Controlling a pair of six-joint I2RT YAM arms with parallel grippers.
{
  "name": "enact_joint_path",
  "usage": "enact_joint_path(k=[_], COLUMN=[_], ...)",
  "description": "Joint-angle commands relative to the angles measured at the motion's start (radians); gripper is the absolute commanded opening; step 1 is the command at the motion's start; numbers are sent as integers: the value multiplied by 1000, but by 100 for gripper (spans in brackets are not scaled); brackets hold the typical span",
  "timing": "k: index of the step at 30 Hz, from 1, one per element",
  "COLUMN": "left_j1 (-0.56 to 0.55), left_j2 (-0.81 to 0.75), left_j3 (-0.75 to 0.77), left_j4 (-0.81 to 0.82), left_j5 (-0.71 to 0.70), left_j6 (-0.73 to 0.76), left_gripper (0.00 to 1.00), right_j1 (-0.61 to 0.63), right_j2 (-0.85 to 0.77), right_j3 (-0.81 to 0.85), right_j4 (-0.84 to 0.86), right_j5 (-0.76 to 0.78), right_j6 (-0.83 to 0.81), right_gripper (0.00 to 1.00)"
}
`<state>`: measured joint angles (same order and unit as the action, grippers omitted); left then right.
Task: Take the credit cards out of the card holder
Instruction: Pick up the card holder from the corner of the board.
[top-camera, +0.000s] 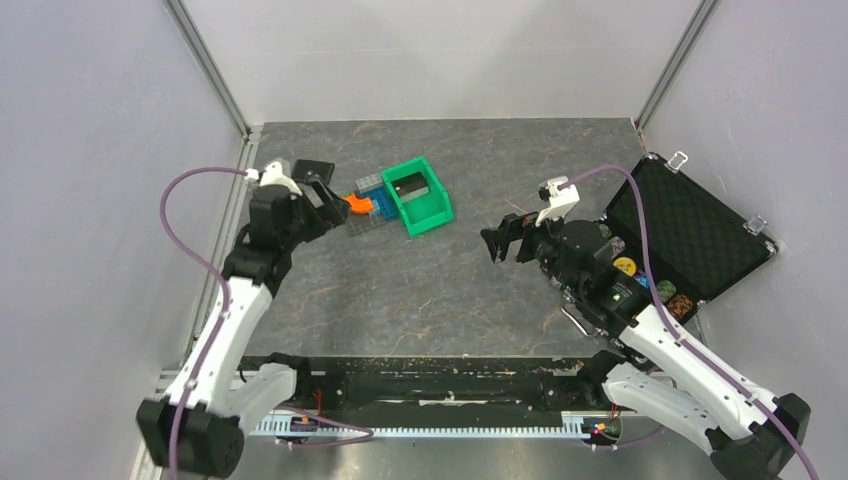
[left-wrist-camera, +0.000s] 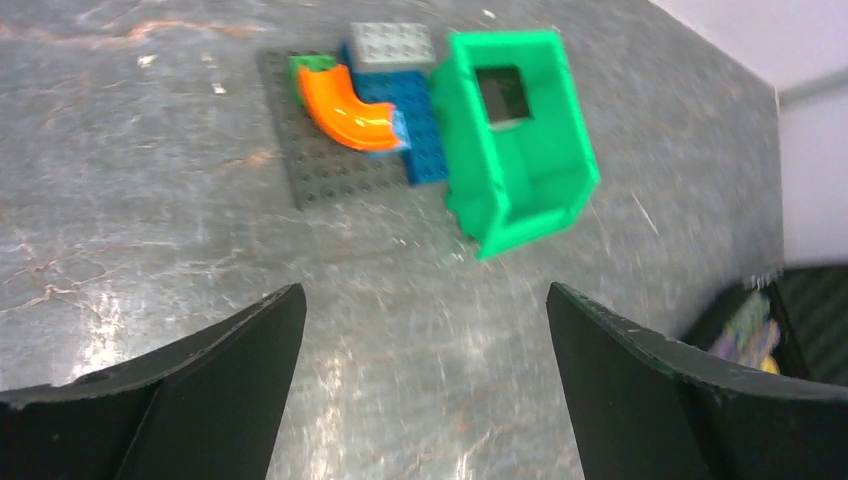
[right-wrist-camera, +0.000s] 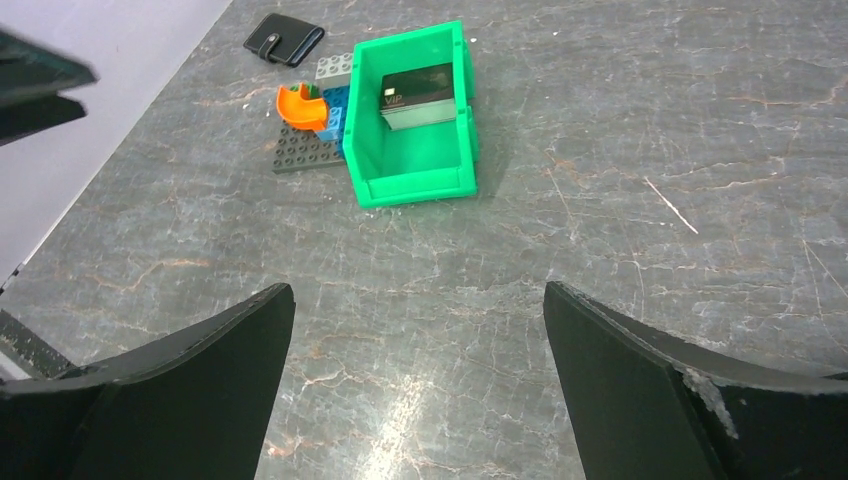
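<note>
Top external: high over the near edge, looking down on the whole table (top-camera: 400, 290). Left wrist: low, close, faces right. Right wrist: higher, faces far-left. All 3 views share green bin (left-wrist-camera: 515, 150) and grey brick baseplate (left-wrist-camera: 330, 175).

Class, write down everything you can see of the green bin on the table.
The green bin is a bright, plastic-looking rectangular tub, open on top, one end wall lower than the rest. It stands upright on the grey table. A black card marked VIP lies inside at the taller end. A toy block build sits close against one long side. No jaws touch it.
</note>
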<state>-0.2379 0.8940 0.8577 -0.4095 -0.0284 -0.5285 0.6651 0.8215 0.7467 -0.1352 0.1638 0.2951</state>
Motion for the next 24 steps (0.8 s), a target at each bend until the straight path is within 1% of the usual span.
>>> enact_joint_path(k=[1, 2, 4, 6, 8, 11, 15, 18, 20, 24], left_j1=[205, 232, 280, 315, 342, 349, 361, 367, 368, 373], left_j2=[158, 196, 274, 375, 473, 588, 760, 858, 908, 1013], left_j3=[22, 14, 7, 22, 55, 117, 205, 255, 281, 351], left_j4=[117, 182, 279, 372, 405, 456, 474, 497, 505, 520], left_j5=[159, 170, 136, 137, 128, 74, 46, 33, -15, -16], left_j6=[-252, -285, -334, -382, -427, -445, -446, -433, -430, -430], left_gripper=[94, 93, 88, 78, 73, 72, 65, 63, 63, 62], right_j1=[-1, -1, 0, -1, -1, -1, -1, -1, -1, -1], right_j2=[-18, -18, -14, -7, 2, 9, 30, 49, 62, 98], right_j3=[-1, -3, -2, 4, 12, 17, 25, 26, 22, 19], right_j4=[56, 54, 50, 42, 33, 32, 34, 37, 43, 50], right_j5=[-52, -57, -62, -69, -73, -72, -78, -81, -78, -67], right_j6=[-24, -29, -30, -29, -29, -28, -29, -36, -43, -60], right_gripper=[98, 98, 98, 99, 99, 99, 99, 99, 99, 99])
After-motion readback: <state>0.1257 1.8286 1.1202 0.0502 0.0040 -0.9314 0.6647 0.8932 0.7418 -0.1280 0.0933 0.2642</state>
